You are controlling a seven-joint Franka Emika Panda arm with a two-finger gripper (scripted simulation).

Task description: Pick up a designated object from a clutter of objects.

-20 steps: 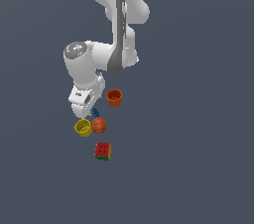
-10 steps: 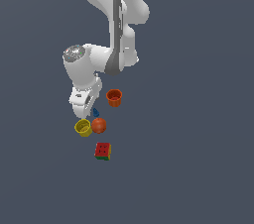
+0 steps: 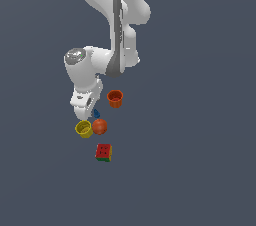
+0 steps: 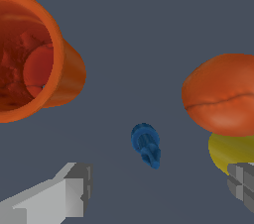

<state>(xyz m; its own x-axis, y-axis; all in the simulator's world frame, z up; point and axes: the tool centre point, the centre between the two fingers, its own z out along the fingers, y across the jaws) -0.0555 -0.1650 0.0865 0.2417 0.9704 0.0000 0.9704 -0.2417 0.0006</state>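
1. i saw the gripper [image 3: 86,115] hanging low over the toys, its two fingers [image 4: 59,196] spread apart with nothing between them.
2. the tiny blue cone [image 4: 146,144] lay on the floor in the gap between the fingers in the wrist view, touching neither.
3. in the exterior view the blue cone [image 3: 96,113] sat just beside the gripper on that view's right, and just above the orange ball [image 3: 99,126].
4. the orange cup [image 3: 115,98] stood upright to the exterior view's right of the cone, apart from it; the wrist view looked straight into its open mouth [image 4: 20,57].
5. the yellow cup [image 3: 83,129] stood touching or just beside the ball on the exterior view's left, directly under the gripper.
6. in the wrist view the ball [image 4: 223,94] covered most of the yellow cup [image 4: 230,151], and one finger crossed the cup's edge.
7. the dotted cube [image 3: 103,152], red on its top face with green and yellow sides, sat alone nearer the camera than the ball, apart from everything else.
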